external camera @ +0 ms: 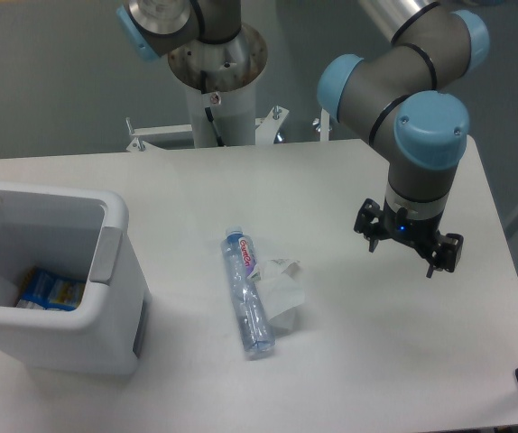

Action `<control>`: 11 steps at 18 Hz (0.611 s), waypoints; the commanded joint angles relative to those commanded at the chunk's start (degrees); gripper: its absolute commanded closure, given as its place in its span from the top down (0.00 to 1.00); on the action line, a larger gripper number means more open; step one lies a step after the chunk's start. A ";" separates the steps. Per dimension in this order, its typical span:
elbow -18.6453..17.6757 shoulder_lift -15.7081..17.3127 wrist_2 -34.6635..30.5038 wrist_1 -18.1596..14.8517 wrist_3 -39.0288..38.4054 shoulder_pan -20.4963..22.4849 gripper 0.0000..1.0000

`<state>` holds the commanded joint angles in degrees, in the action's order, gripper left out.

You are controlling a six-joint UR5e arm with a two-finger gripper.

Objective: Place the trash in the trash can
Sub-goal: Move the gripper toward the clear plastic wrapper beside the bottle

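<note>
One wide white bench (367,361) carries everything here. The grey robot arm with light blue joint caps (412,81) reaches over its right side, well apart from the other things. Near the left edge stands the white boxy plastic trash can (106,316) with a grey handle plate, blue-and-white packaging lying inside. The black two-finger gripper (410,249) hangs above the bench, jaws spread and holding nothing. Around the middle lies the long clear plastic water bottle (248,293), blue cap toward the far edge. The crumpled white paper piece (284,290) touches its right side.
</note>
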<state>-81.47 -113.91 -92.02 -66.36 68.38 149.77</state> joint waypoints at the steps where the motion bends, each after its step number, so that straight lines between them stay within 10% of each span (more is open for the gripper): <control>1: 0.00 0.00 0.00 0.00 0.00 0.00 1.00; 11: -1.76 0.17 0.70 0.44 -9.74 -3.07 1.00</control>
<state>-83.23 -113.73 -91.32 -65.92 58.64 146.69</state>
